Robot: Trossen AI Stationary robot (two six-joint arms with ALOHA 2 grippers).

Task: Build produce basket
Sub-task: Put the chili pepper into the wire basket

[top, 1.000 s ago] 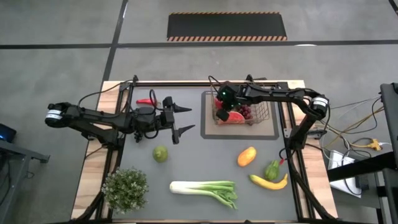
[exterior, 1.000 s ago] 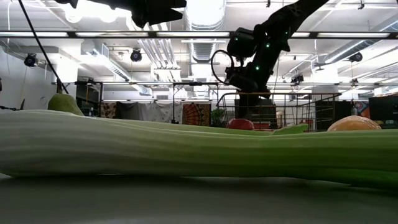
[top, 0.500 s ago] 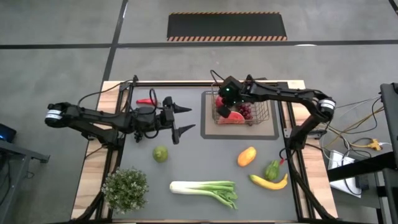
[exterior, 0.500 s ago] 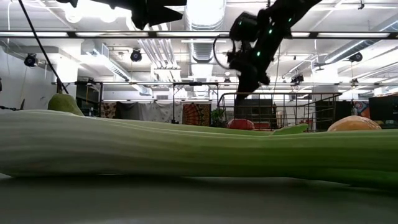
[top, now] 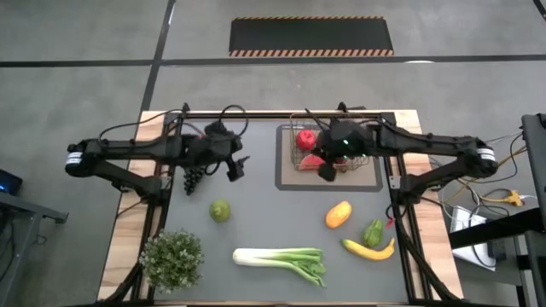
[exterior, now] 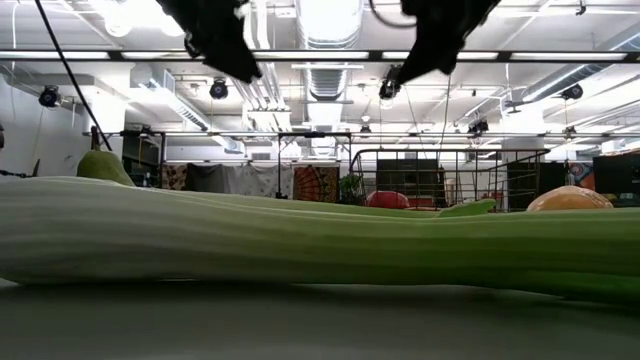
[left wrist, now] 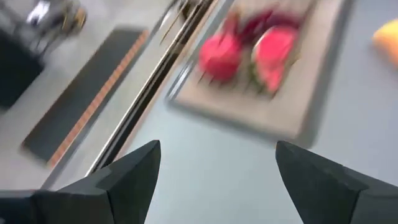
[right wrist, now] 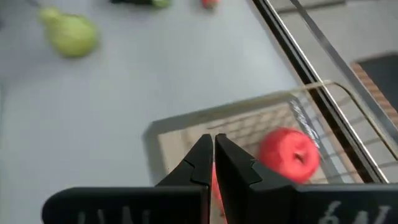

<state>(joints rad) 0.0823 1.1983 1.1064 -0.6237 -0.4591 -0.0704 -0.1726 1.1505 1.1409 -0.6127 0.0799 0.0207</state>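
The wire basket (top: 368, 143) stands on a tan mat at the far right and holds a red apple (top: 304, 139) and a watermelon slice (top: 314, 159). High over the basket's near edge hangs my right gripper (top: 327, 170), shut and empty; its wrist view looks down on the apple (right wrist: 289, 154). My left gripper (top: 236, 165) is open and empty above the table left of the basket, slanting down. A dark cluster like grapes (top: 194, 177) lies by that arm. A green fruit (top: 220, 211), mango (top: 339, 213), green pepper (top: 374, 232), banana (top: 368, 249) and leek (top: 281, 260) lie on the table.
A potted plant (top: 172, 258) stands at the near left corner. The leek (exterior: 300, 235) fills the low view's foreground. Bare grey table lies between the two grippers and in front of the basket's mat (top: 286, 181).
My right gripper has risen out of the basket and drawn back toward the table's near right, still shut; the apple now shows in the basket's far left corner. My left gripper has tipped from level to slanting down, still open, and its arm has shifted toward the far edge.
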